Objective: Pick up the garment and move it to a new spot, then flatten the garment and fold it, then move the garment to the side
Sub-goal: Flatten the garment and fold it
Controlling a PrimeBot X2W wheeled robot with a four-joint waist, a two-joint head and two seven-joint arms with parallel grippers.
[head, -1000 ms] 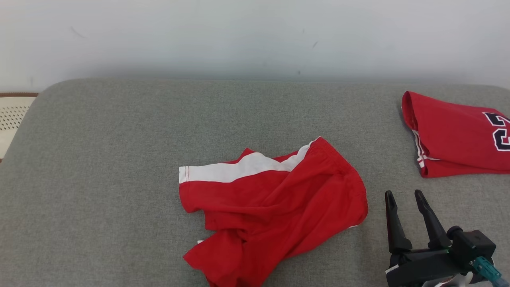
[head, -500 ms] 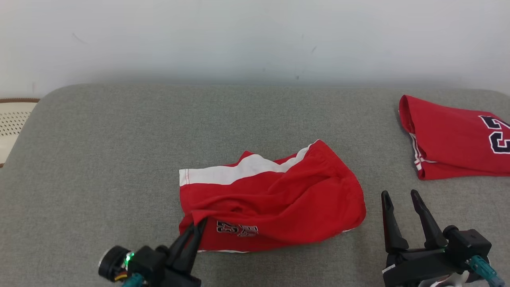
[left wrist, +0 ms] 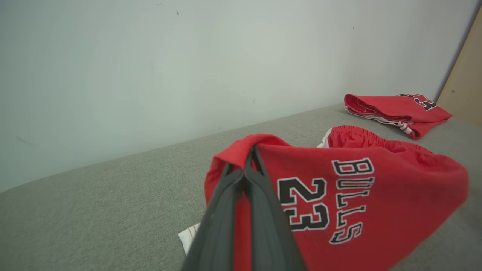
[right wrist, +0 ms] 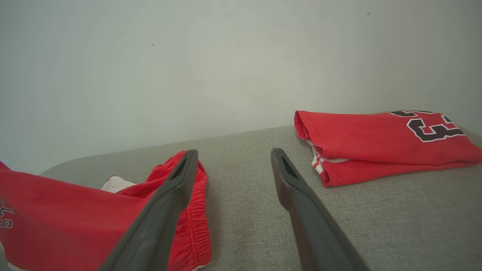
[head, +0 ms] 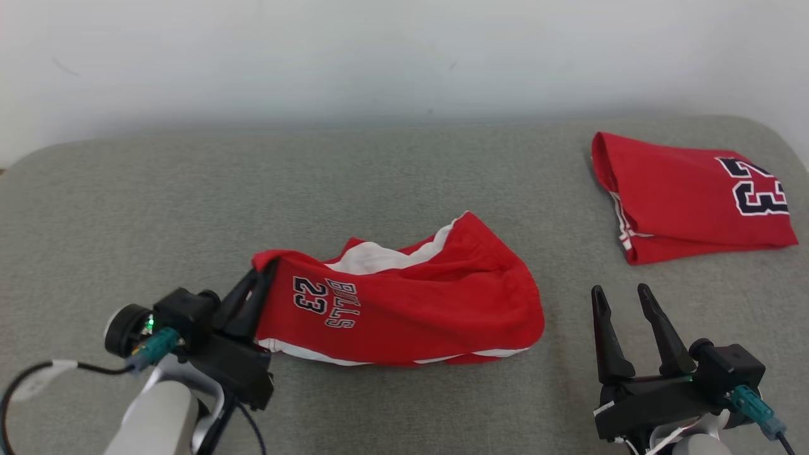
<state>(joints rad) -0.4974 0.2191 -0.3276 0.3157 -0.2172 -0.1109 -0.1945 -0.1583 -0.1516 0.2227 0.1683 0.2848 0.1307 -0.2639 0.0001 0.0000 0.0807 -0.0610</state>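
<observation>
Two dark pincers are closest to me, low at the near side of the grey padded worktop. The left pincer is pressed tight together. It pinches the left corner of the red shorts and holds that corner up a little off the worktop. The right pincer is spread wide with nothing in it. It sits just to the right of the shorts and does not touch them.

Next come the shorts, in the middle of the worktop. They say "BULLS 23" in dark letters and have white trim. Apart from the held corner, they lie in a soft, bumpy heap. The crinkly waistband is bunched at the right end.

They look light and floppy. I think they will sag and drag wherever nothing holds them, so one corner is not enough to spread them flat. The thick, gathered waistband looks like a good second place to grab. It is near the open pincer, and a fat edge should slip less than thin cloth.

Farther back on the right, well apart from the shorts, lies a folded red top with a "23" on it. Behind everything is a plain pale wall.
</observation>
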